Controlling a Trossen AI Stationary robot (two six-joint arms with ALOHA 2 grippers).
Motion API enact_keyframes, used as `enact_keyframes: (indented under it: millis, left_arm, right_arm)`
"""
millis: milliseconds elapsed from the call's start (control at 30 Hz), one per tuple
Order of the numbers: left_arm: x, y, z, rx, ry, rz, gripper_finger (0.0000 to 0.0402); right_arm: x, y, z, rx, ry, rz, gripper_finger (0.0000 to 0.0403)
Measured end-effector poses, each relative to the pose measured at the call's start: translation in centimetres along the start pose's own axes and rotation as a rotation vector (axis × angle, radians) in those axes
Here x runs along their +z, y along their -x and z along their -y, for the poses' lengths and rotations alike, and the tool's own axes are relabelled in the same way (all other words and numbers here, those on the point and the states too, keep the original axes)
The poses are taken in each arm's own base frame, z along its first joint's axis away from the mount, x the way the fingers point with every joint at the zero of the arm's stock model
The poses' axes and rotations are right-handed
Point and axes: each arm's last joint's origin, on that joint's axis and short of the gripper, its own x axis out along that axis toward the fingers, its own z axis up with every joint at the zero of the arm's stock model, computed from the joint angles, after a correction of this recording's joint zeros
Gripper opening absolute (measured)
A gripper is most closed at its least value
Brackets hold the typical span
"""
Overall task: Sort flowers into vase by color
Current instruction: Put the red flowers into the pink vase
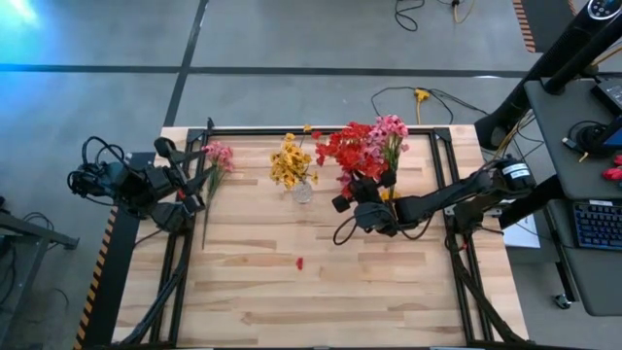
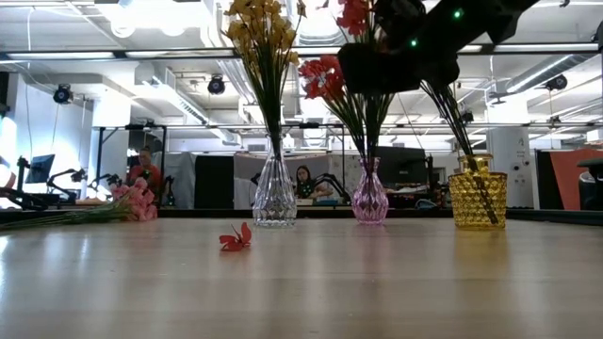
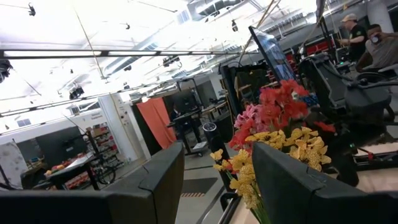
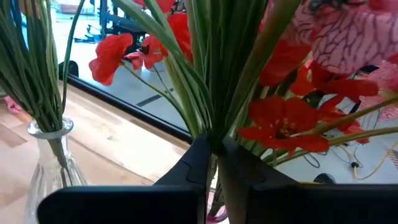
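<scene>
My right gripper (image 4: 213, 163) had pinched shut on a bunch of green stems (image 4: 214, 93), just above the pink vase (image 2: 369, 196); in the high view it sat right of centre, under the red flowers (image 1: 352, 148). The clear vase (image 2: 274, 193) held the yellow flowers (image 1: 290, 163), left of centre. The amber vase (image 2: 477, 198) stood at the right of the low view, with the pink flowers (image 1: 391, 128) above it.

The left gripper (image 3: 211, 180) waited at the left edge of the table, fingers apart, holding nothing. A pink sprig (image 1: 218, 156) lay beside it. One red blossom (image 1: 299, 262) had dropped on the boards at lower centre.

My judgement: keep the pinch low on the stems and lift straight up, slowly, so neighbouring stems don't drag the vase over. Watch that no pink stem is caught in the grip.
</scene>
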Motion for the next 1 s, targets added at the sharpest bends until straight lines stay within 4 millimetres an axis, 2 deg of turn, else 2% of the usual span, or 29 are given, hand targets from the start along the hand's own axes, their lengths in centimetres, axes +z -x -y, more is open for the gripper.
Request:
enact_keyframes:
  millis: [400, 700, 1000]
  left_arm:
    - [0.0, 0.0, 0.0, 0.000, 0.000, 0.000, 0.0172]
    - [0.0, 0.0, 0.0, -0.001, 0.000, 0.000, 0.0172]
    - [0.0, 0.0, 0.0, -0.001, 0.000, 0.000, 0.0172]
  right_arm:
    - [1.1, 0.2, 0.7, 0.025, -0.088, 0.004, 0.0018]
    - [0.5, -1.3, 1.2, 0.077, -0.112, -0.066, 0.0018]
    - [0.5, -1.4, 1.2, 0.101, -0.108, -0.079, 0.0018]
